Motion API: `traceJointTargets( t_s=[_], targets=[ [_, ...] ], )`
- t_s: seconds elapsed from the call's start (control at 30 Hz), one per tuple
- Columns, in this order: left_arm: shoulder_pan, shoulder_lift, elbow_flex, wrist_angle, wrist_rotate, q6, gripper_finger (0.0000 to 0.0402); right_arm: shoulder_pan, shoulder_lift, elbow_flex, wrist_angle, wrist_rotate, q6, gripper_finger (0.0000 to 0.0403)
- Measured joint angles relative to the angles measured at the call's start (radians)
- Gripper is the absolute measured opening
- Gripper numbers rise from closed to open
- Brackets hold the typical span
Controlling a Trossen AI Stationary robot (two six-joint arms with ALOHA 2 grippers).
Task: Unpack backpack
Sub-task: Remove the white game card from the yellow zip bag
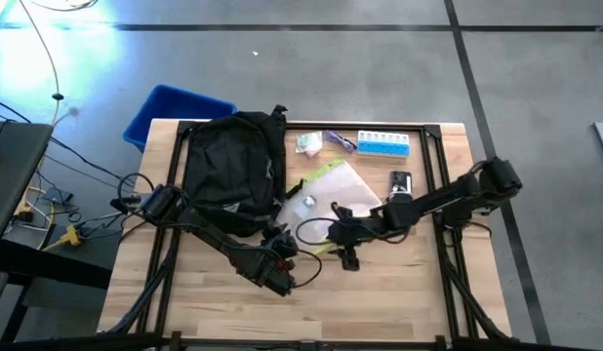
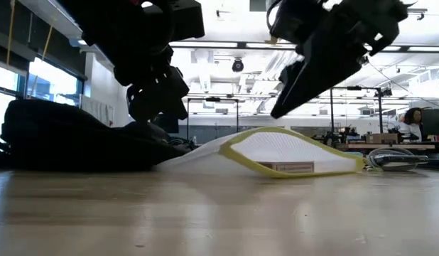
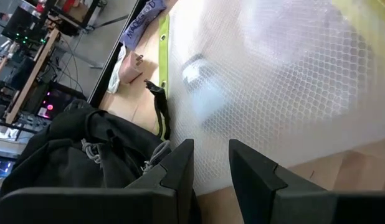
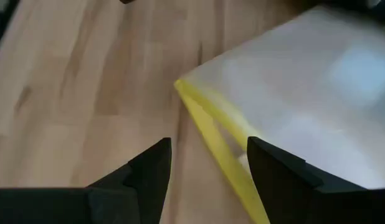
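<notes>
Wooden table [image 1: 399, 292]: both tools part-open, empty, left tool [image 3: 211, 163] and right tool [image 4: 208, 165] above the pouch [image 1: 331, 190].

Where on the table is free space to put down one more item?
Bare wood lies along the table's near edge, in front of both grippers. It is crowded from the backpack past the clear pouch to the pill box.

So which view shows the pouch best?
The high view: the whole pouch lies beside the backpack. The low view shows it only from the side, the left wrist view its mesh surface, the right wrist view one corner.
</notes>
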Motion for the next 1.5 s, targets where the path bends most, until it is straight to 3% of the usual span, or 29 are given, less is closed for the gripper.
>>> traceJointTargets(
  t_s=[0.2, 0.47, 0.87, 1.07, 1.27, 1.5],
  targets=[
    [0.0, 0.0, 0.0, 0.001, 0.004, 0.0, 0.0083, -0.043, 0.026, -0.003, -0.038, -0.018, -0.096, 0.0195],
    [-0.001, 0.0, 0.0, 0.0, 0.006, 0.001, 0.0083, -0.054, 0.123, -0.003, -0.09, -0.046, -0.105, 0.0195],
    [-0.002, 0.0, 0.0, 0.0, 0.007, 0.002, 0.0083, 0.095, 0.084, 0.053, -0.165, -0.134, 0.059, 0.0195],
    [-0.003, 0.0, 0.0, 0.0, 0.01, 0.002, 0.0083, 0.204, 0.082, 0.083, -0.088, -0.133, 0.084, 0.0195],
    [-0.003, 0.0, 0.0, 0.0, 0.011, 0.001, 0.0083, 0.278, 0.144, 0.083, -0.017, -0.001, 0.033, 0.0195],
    [-0.003, 0.0, -0.001, 0.003, 0.013, 0.0, 0.0083, 0.216, 0.277, 0.083, 0.113, 0.158, -0.056, 0.0195]
  ],
)
